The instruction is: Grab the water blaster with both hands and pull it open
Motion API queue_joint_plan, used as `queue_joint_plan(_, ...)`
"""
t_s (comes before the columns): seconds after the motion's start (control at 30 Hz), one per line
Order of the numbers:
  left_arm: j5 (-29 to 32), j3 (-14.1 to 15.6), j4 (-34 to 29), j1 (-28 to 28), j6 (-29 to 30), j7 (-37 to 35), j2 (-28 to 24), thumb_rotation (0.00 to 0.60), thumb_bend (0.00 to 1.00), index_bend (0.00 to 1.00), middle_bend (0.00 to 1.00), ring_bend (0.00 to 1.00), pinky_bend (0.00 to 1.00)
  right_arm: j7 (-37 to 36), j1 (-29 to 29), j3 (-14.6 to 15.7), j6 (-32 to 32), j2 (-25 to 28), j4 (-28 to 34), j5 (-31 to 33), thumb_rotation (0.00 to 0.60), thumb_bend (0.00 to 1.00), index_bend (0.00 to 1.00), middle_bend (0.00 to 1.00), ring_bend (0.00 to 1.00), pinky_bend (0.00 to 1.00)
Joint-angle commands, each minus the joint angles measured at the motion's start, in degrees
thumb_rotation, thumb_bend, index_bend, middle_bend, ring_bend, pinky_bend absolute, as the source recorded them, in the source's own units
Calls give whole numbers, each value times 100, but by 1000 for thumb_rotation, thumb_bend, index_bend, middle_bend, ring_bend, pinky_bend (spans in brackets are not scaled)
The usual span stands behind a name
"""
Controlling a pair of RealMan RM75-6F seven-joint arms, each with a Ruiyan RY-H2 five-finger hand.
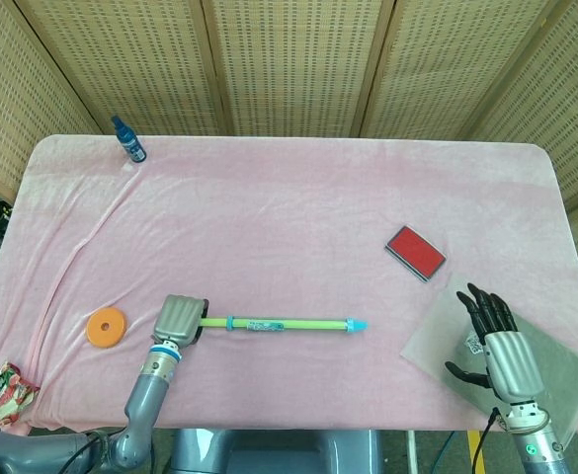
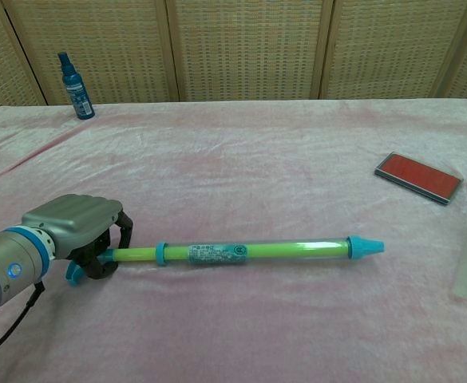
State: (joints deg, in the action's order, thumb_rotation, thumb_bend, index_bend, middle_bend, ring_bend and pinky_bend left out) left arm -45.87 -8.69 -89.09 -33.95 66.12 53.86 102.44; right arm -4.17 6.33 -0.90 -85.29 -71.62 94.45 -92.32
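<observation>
Two hands are showing at the near edge of the surface point(image 1: 289, 197), which is lying under a pink cloth. The left hand point(image 2: 77, 223) is curling its fingers point(image 2: 126, 233) over the handle end of the water blaster point(image 2: 241, 252) and is grasping it there; in the head view the same left hand point(image 1: 178, 320) is covering that end. The right hand point(image 1: 496, 346) is hovering released, fingers apart and holding nothing, over a grey translucent sheet point(image 1: 565, 370) at the near right corner, well apart from the blaster.

The water blaster point(image 1: 279, 323) is lying flat near the front of the surface, running left to right, with its green rod toward the left hand and its blue nozzle tip point(image 2: 364, 247) pointing toward the right side.

An orange ring point(image 1: 105, 327) is lying just left of the left hand, and a crumpled red and green wrapper point(image 1: 4, 387) is lying at the near left corner.

Farther back on the right, a red pad in a dark frame point(image 2: 417, 176) is lying flat. At the far left corner, a small blue spray bottle point(image 2: 75, 76) is standing upright in front of the woven screen panels point(image 1: 289, 59).
</observation>
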Motion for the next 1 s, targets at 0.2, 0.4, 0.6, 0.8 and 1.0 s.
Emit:
queue_joint_plan(0.2, -571, -70, -580, 129, 371, -616, -536, 600, 627, 769, 892, 839, 775, 47, 5, 31, 42, -9, 21, -12, 600, 174, 0, 0, 0, 0)
queue_joint_plan(0.4, -702, -130, -985, 186, 496, -788, -984, 600, 627, 775, 894, 838, 775, 112, -4, 73, 34, -15, 75, -76, 600, 175, 0, 0, 0, 0)
queue_joint_plan(0.6, -410, -291, -1485, 136, 484, -591, -1742, 600, 628, 775, 893, 838, 775, 576, 30, 36, 24, -137, 221, -156, 600, 176, 49, 1, 0, 11)
queue_joint_plan(0.8, 142, -370, -1846, -70, 275, -316, -2301, 600, 634, 776, 893, 838, 775, 1899, 263, -354, 32, -480, 584, -164, 600, 203, 212, 350, 308, 297)
queue_joint_plan(1.0, 507, -384, -1990, -270, 174, -248, -2590, 600, 635, 777, 893, 838, 775, 2912, 593, -669, 470, -769, 1054, 256, 600, 242, 331, 760, 742, 567)
